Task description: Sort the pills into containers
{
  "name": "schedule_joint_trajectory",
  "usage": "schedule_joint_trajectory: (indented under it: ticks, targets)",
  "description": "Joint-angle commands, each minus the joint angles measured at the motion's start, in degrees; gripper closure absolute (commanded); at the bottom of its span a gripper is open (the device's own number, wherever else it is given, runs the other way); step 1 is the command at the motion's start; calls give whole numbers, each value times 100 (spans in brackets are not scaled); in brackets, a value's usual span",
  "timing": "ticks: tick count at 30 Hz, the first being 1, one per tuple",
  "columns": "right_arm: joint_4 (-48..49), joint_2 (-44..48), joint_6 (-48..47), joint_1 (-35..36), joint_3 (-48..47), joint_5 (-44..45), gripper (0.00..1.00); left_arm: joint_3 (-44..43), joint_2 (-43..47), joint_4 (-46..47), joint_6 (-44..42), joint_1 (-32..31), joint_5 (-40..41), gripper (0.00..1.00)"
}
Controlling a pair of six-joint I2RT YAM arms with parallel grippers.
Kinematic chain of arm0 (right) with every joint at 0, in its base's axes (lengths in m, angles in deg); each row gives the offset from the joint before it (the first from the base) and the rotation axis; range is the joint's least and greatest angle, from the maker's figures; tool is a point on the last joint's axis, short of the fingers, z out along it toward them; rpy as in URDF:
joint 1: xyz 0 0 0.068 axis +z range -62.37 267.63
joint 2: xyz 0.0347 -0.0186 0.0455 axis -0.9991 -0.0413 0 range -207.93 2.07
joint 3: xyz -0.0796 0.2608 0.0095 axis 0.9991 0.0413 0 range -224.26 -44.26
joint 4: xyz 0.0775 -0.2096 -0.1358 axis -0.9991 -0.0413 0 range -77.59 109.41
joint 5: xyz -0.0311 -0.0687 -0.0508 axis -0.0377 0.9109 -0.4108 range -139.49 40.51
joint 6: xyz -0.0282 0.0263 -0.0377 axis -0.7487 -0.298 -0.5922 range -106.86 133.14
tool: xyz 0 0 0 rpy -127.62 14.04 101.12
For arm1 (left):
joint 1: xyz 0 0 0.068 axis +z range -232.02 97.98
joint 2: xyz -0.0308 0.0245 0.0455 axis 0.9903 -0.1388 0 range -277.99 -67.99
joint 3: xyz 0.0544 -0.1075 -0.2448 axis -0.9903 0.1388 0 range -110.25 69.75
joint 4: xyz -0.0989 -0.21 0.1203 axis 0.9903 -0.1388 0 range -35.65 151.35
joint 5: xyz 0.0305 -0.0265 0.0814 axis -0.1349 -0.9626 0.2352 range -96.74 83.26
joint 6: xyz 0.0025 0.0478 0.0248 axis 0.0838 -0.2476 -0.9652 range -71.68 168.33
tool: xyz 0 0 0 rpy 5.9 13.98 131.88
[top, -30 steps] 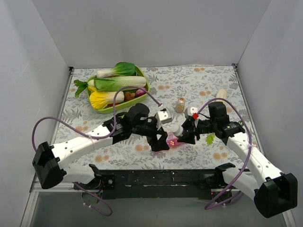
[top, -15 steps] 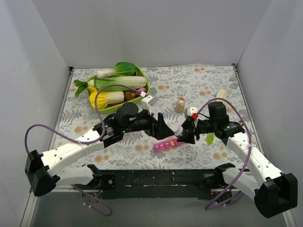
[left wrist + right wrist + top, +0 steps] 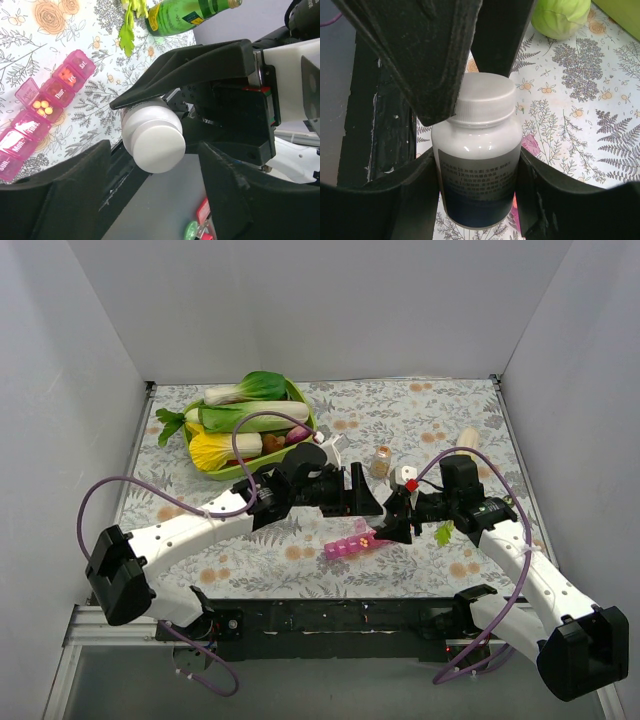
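Currently a white pill bottle (image 3: pixel 477 165) is being gripped around its body by the right jaws, which are being kept closed on it above the counter (image 3: pixel 420 410). The bottle's white cap (image 3: pixel 155 145) is being pointed toward the left arm, and in the left wrist view it is being seen end on. The left jaws are being held open, with one finger (image 3: pixel 60 190) on each side of the cap. In that view a gap is showing on both sides. In the right wrist view the dark fingers are being seen close against the cap's edge, so it cannot be told whether they are touching it.

The pink pill organiser (image 3: pixel 350 543) is lying flat on the counter, just on the near side of the two sets of jaws. Its right end is being partly covered by the right jaws in the top view. Day labels are being shown on its row of compartments in the left wrist view. A few yellow pills (image 3: pixel 42 106) are lying in one of the middle compartments, whose lid appears to be standing open.

A green bottle (image 3: pixel 187 14) is lying on its side beyond the organiser, with a green leaf (image 3: pixel 129 30) beside it. A small clear jar (image 3: pixel 380 462) is standing just behind the jaws, apart from them. A green tray (image 3: pixel 215 473) of leafy vegetables (image 3: pixel 250 415) is sitting well apart at the far left.
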Motion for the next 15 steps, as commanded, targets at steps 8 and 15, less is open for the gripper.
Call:
schedule_joint_trajectory:
  ticks: [8, 15]
  targets:
    - [216, 73, 37, -12, -13, -106, 99, -483, -214, -223, -1088, -5, -827, 81]
    - [154, 56, 1, -21, -31, -176, 99, -562, -232, -730, -4583, -49, -1864, 85]
